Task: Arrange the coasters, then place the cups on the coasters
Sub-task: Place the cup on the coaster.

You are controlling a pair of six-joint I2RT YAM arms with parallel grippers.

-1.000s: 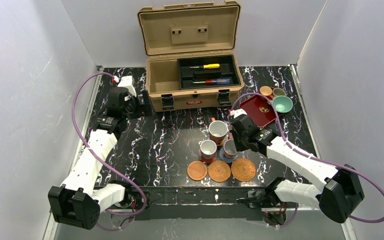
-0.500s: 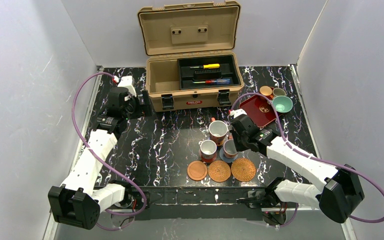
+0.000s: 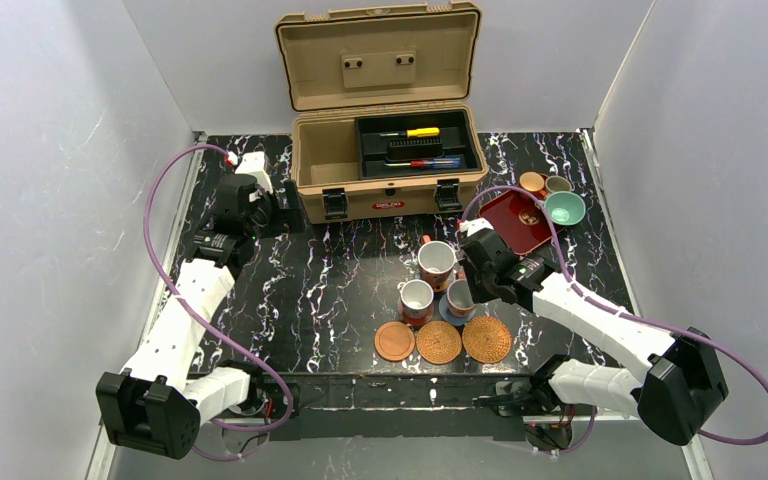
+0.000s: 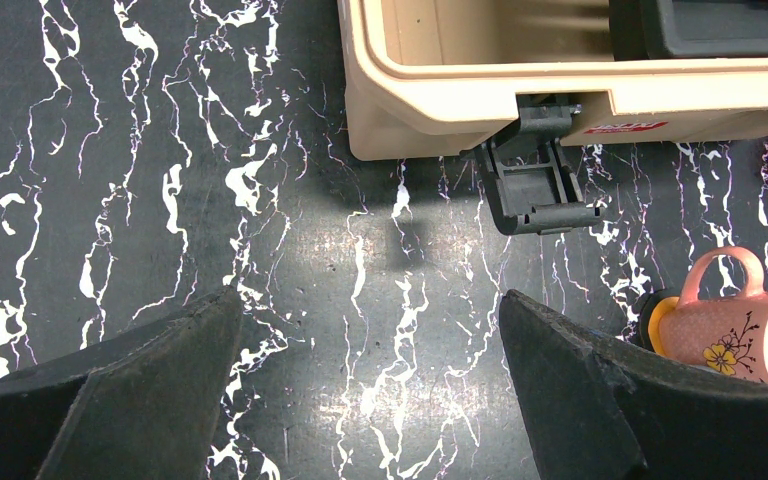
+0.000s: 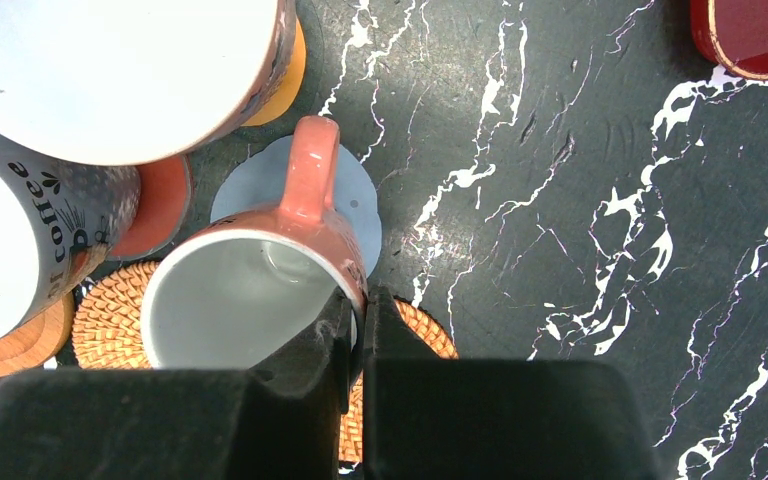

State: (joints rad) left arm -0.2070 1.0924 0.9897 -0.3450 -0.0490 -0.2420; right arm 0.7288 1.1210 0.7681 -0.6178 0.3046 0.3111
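Observation:
Two reddish cups and a whitish-grey one with white insides stand together mid-table. My right gripper (image 3: 467,285) (image 5: 360,305) is shut on the rim wall of the small cup (image 3: 460,296) (image 5: 240,300), which stands on the blue-grey coaster (image 5: 355,200). The cup lettered "coffee" (image 5: 10,250) sits on the pinkish-red coaster (image 5: 165,200), and the biggest cup (image 3: 436,262) on an orange coaster (image 5: 285,80). In front lie a wooden coaster (image 3: 395,341) and two woven coasters (image 3: 439,342) (image 3: 487,339), all bare. My left gripper (image 3: 285,210) (image 4: 370,310) hangs open over bare table by the toolbox.
An open tan toolbox (image 3: 385,150) stands at the back centre. At the back right lies a dark red tray (image 3: 516,220), with an orange cup (image 3: 532,182), a grey-olive cup (image 3: 558,184) and a teal cup (image 3: 565,208) beside it.

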